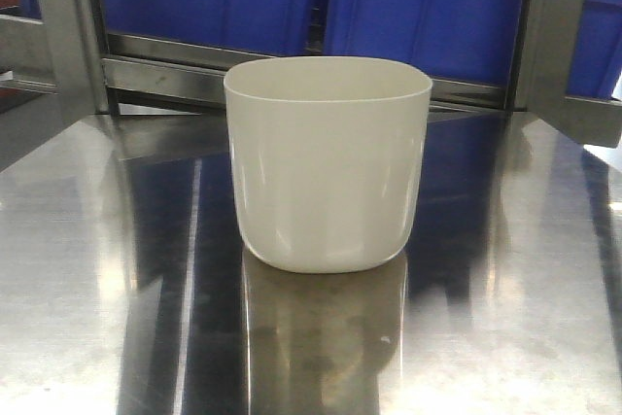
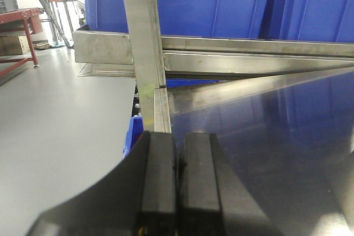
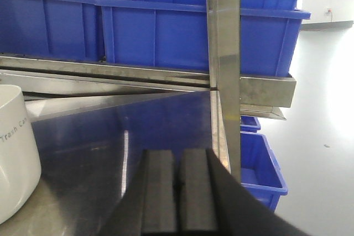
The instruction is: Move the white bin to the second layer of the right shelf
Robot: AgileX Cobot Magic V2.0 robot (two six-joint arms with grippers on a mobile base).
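Observation:
The white bin stands upright in the middle of the shiny steel tabletop, with nothing visible inside it. In the right wrist view its wall shows at the far left edge, well left of my right gripper, which is shut with nothing between its black fingers. My left gripper is shut too, over the table's left edge near a steel post. No gripper appears in the front view. The right shelf second layer with rollers is out of view.
Blue crates sit on a steel shelf rail behind the bin. Upright steel posts stand at the table's back corners. More blue crates lie low beside the table's right edge. A red-framed bench stands far left.

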